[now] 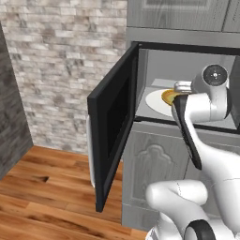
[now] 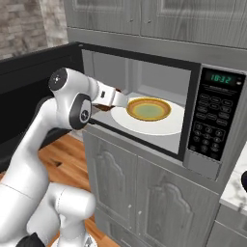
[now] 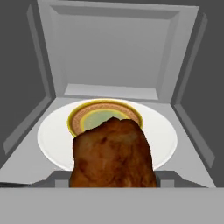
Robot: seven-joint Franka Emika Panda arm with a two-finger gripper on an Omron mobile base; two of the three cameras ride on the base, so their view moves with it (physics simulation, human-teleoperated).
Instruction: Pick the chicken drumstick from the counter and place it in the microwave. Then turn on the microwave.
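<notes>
Microwave (image 2: 212, 125) with its black windowed door (image 1: 115, 126) swung wide to the robot's left. Inside, we see the white round turntable (image 2: 166, 123) carrying a yellow-brown rimmed bowl (image 2: 148, 109); its greenish hollow holds nothing that we can make out.

In the hand view the chicken drumstick (image 3: 113, 155), reddish-brown and glossy, stands large in the foreground between the lower corners of the picture, in front of the turntable (image 3: 164, 133) and overlapping the near rim of the bowl (image 3: 105, 114). We read the tool as grasping the chicken drumstick, at the mouth of the microwave cavity, just short of the bowl; whether the meat touches the rim we cannot tell.

The right base view adds the keypad (image 2: 207, 123) and the green digital display (image 2: 221, 78) on the microwave's right side. There the tool (image 2: 116, 101) reaches in from the left, with a small reddish patch beneath it near the front sill. The left base view shows the door's windowed face at an angle and, past the arm, a slice of the turntable (image 1: 153, 102) and bowl (image 1: 168, 96).

The microwave sits built into grey panelled cabinets (image 2: 144, 198), with further panels above. A corner of the white-grey marbled table (image 2: 236, 188) appears at far right. Pale brick wall (image 1: 61, 61) and wooden plank floor (image 1: 47, 197) lie to the left.
</notes>
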